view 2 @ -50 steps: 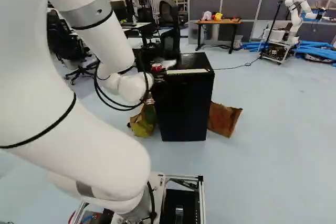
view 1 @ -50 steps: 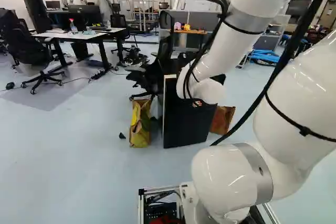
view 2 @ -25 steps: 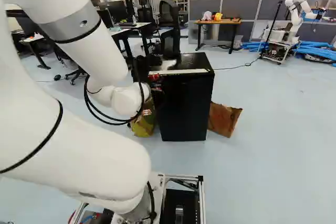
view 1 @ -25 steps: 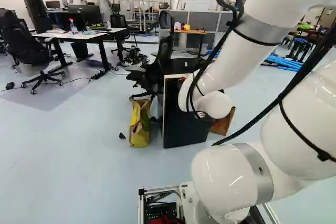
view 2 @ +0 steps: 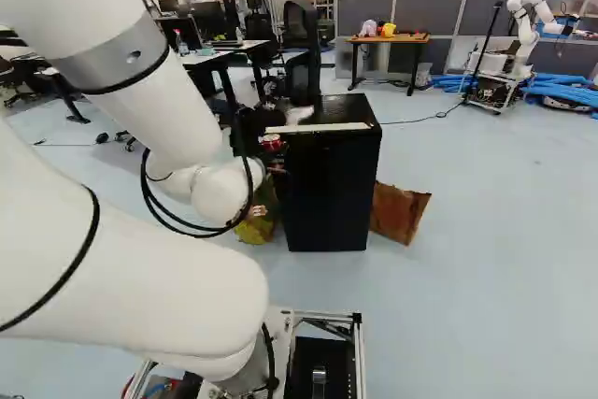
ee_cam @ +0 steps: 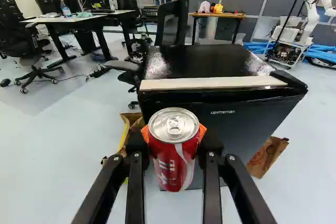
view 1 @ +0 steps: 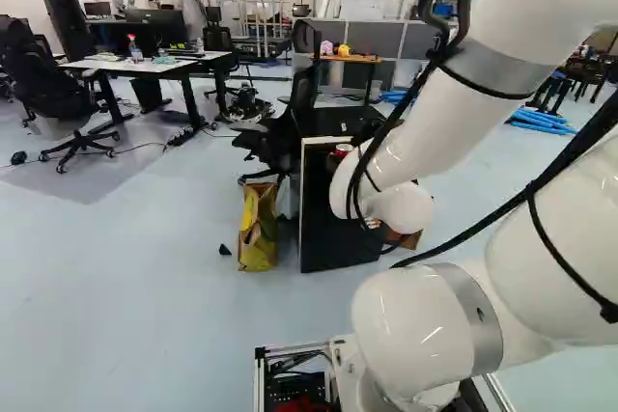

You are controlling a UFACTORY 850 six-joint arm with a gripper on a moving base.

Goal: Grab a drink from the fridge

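We see the gripper [view 2: 277,158] clamped on 1 red can [ee_cam: 172,158], its 2 orange pads against opposite sides; can lid up, in front of the black fridge [ee_cam: 257,124] in wrist view; we log 1 brown paper bag [ee_cam: 265,158] on the floor beside the fridge.

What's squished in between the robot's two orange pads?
A red drink can sits between the orange pads, touched from both sides; the wrist view shows it.
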